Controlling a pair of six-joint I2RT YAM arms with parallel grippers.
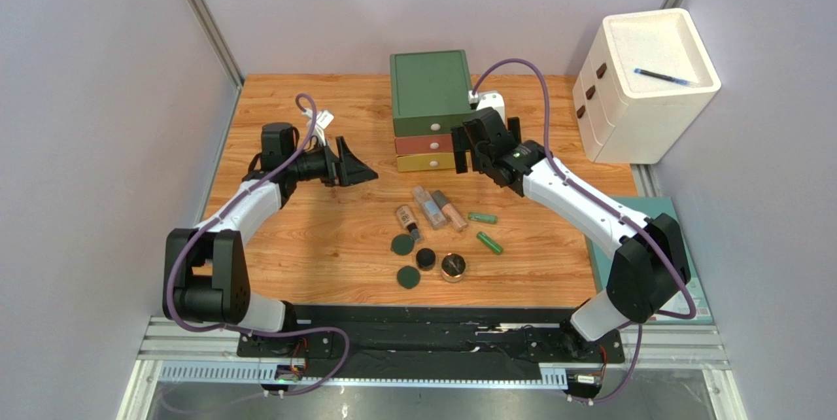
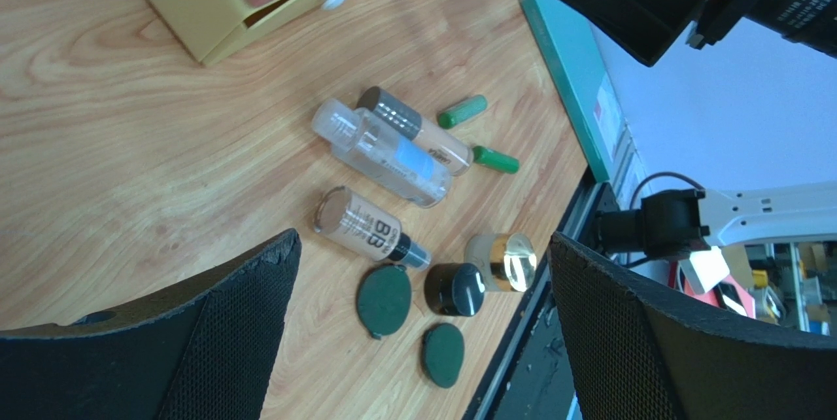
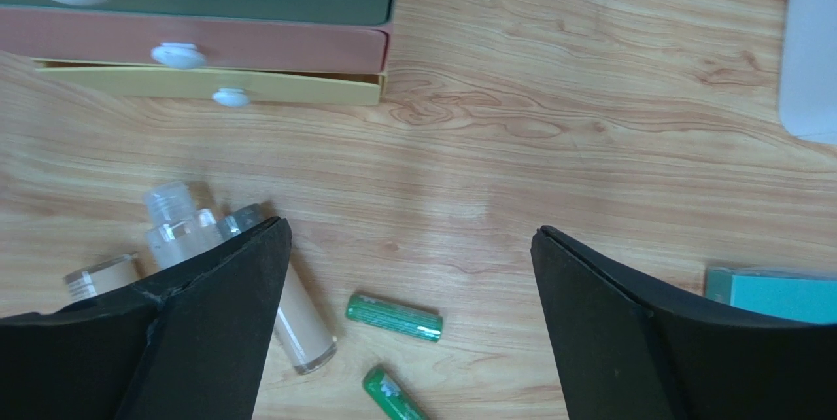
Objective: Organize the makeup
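The makeup lies loose in the middle of the table. In the top view there are three clear or beige tubes, two green tubes, two dark green discs, a black jar and a gold-rimmed compact. My left gripper is open and empty, left of the pile and above the table. Its wrist view shows the BB tube, discs, jar and compact beyond its gripper. My right gripper is open and empty near the drawer box; a green tube lies below its gripper.
The green, red and yellow drawer box stands at the back centre with its drawers nearly shut. A white drawer unit at the back right carries a blue pen. A teal mat lies at the right edge.
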